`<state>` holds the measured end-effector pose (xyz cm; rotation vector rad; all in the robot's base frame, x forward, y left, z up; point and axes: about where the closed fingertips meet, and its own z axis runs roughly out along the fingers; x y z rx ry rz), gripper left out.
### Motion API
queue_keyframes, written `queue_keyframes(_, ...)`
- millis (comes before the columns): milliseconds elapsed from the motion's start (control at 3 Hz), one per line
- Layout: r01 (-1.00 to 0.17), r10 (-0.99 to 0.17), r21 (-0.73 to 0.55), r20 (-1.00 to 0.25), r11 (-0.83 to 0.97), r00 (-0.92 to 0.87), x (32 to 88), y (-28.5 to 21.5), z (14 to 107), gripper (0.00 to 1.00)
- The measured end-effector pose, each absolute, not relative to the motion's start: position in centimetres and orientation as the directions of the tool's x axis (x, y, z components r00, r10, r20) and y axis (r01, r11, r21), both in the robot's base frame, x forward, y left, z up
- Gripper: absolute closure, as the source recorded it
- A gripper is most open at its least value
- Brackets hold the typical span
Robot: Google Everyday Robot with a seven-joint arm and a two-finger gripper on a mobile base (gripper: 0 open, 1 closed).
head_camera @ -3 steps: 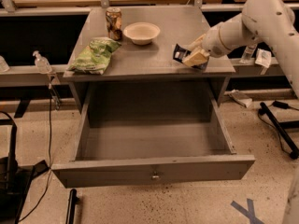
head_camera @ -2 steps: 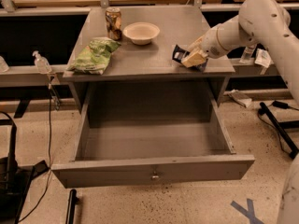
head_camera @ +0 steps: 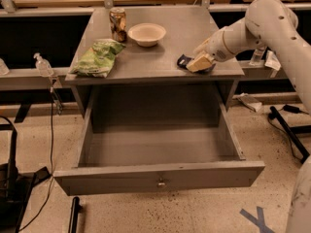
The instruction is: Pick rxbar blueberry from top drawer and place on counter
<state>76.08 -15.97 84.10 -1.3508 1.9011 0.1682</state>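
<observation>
The rxbar blueberry (head_camera: 183, 61), a small dark wrapper, is at the right front part of the grey counter (head_camera: 160, 57). My gripper (head_camera: 199, 62) comes in from the right and is opening over the bar, letting go of it low at the counter surface; part of the bar is hidden under the tan fingers (head_camera: 200, 61). The top drawer (head_camera: 160, 174) is pulled fully out below the counter, and nothing shows inside it. Its small metal knob (head_camera: 161, 182) sits at the centre of the front.
A green chip bag (head_camera: 98, 57) lies at the counter's left front. A can (head_camera: 117, 24) and a pale bowl (head_camera: 146, 34) stand at the back. My white arm (head_camera: 272, 28) reaches in from the right. Cables and a clear bottle (head_camera: 43, 65) are at the left.
My gripper and the bar have sunk slightly toward the counter surface. Nothing else has moved.
</observation>
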Motion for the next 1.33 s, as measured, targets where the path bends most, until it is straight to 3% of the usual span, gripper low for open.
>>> queue_keyframes(333,-0.850,-0.738,-0.309,-0.663,0.426,-0.129,76.1,-15.8,83.9,0.00)
queue_keyframes(1000,-0.834,-0.582,-0.291,-0.812,0.470,-0.045,74.8,-17.1,90.7,0.00)
queue_keyframes(1333,-0.833,-0.571,-0.290,-0.820,0.471,-0.037,74.7,-17.1,91.1,0.00)
